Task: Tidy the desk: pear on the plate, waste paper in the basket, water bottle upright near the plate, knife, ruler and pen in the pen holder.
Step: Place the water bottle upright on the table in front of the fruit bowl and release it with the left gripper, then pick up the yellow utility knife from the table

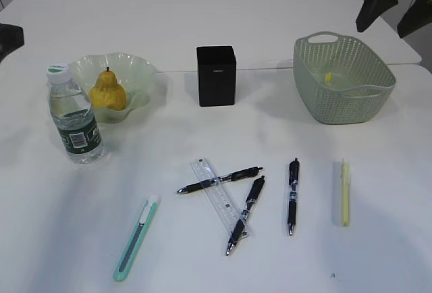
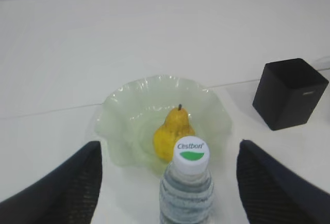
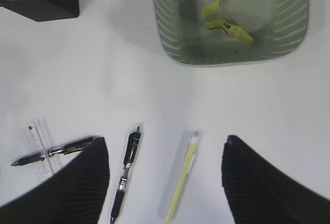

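The yellow pear (image 1: 108, 91) lies on the pale green plate (image 1: 142, 70). The water bottle (image 1: 75, 116) stands upright just left of and in front of the plate. The black pen holder (image 1: 216, 75) stands mid-table. A clear ruler (image 1: 218, 196), three black pens (image 1: 219, 180) (image 1: 246, 215) (image 1: 292, 195), a yellow pen (image 1: 345, 192) and a green knife (image 1: 137, 237) lie in front. Yellow waste paper (image 3: 221, 20) is in the basket (image 1: 337, 107). My left gripper (image 2: 170, 144) is open, raised in front of the bottle cap (image 2: 191, 154). My right gripper (image 3: 165, 146) is open, high above the yellow pen (image 3: 183, 180).
One black pen lies across the ruler, another against its lower end. A dark shape (image 1: 10, 36) shows at the exterior view's left edge. Two dark fingers (image 1: 391, 6) hang at the top right. A table seam runs behind the pen holder.
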`<state>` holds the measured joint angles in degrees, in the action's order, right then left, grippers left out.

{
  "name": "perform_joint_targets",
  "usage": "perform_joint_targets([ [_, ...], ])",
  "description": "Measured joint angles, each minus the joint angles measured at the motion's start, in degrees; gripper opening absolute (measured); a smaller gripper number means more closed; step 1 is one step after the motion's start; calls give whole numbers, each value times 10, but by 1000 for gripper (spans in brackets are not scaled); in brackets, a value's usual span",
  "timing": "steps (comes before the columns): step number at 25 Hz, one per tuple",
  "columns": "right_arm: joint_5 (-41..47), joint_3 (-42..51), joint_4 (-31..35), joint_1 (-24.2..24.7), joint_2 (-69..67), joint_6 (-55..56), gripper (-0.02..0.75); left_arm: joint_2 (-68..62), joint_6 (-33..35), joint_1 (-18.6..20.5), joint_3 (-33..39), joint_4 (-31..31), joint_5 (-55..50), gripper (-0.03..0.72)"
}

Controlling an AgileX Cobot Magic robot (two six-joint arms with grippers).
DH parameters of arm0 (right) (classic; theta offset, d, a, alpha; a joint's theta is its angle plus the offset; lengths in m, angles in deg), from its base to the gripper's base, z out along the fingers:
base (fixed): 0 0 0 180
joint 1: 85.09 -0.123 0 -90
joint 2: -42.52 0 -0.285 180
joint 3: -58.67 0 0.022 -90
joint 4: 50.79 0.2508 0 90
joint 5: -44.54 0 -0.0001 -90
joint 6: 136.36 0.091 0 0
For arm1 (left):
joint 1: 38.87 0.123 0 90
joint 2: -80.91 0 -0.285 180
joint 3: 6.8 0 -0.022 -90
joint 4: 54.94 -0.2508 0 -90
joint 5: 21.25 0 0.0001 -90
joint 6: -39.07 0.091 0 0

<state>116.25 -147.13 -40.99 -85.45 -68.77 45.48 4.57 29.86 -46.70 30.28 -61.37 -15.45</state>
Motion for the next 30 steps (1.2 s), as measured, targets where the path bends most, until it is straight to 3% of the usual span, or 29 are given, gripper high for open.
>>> perform_joint_targets([
  [7, 0, 0, 15, 0, 1, 0, 533, 67, 0, 0, -114, 0, -286, 578],
  [13, -1, 27, 24, 0, 20, 1, 533, 74, 0, 0, -220, 0, -439, 559],
  [18, -1, 115, 25, 0, 59, 3, 533, 74, 0, 0, -267, 1, -492, 555],
  [24, -5, 237, 26, 0, 75, 11, 533, 75, 0, 0, -273, 12, -504, 550],
  [30, -11, 268, 12, 0, 75, 11, 533, 75, 1, 0, -274, 19, -558, 548],
])
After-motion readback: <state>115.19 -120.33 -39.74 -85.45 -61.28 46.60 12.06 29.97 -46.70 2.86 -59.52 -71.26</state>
